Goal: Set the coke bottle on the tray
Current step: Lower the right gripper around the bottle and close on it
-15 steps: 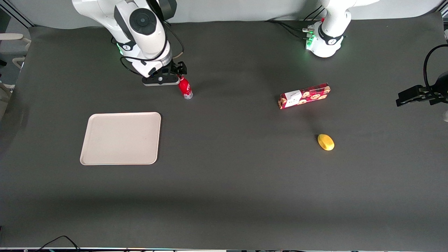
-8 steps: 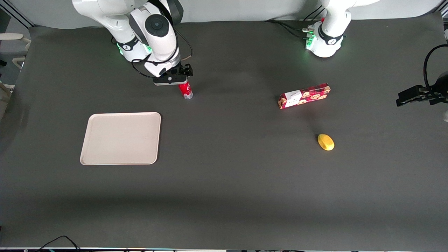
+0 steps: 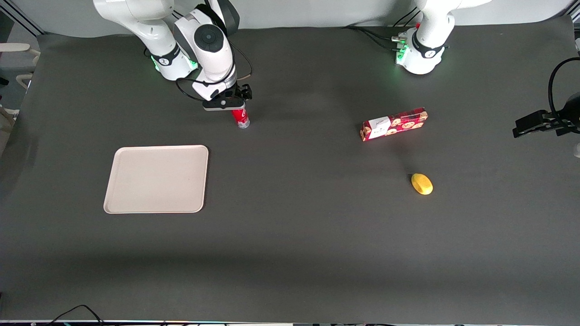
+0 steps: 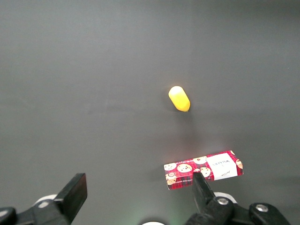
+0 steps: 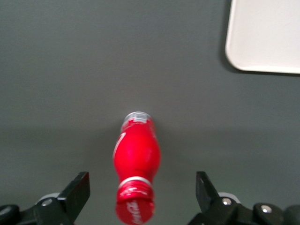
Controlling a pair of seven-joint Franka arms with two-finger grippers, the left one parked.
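Note:
The coke bottle (image 3: 241,117) is a small slim red bottle with a red cap, standing upright on the dark table. In the right wrist view the bottle (image 5: 136,161) sits between my open fingers, with clear gaps on both sides. My gripper (image 3: 229,105) hovers right over the bottle's cap and hides its top in the front view. The beige tray (image 3: 156,179) lies flat on the table, nearer to the front camera than the bottle; one corner of it shows in the right wrist view (image 5: 262,35).
A long red cookie box (image 3: 393,124) and a yellow lemon-like object (image 3: 422,184) lie toward the parked arm's end of the table; both also show in the left wrist view, the box (image 4: 204,169) and the yellow object (image 4: 179,98).
My gripper has moved down to directly over the bottle's cap. The bottle has stayed in place.

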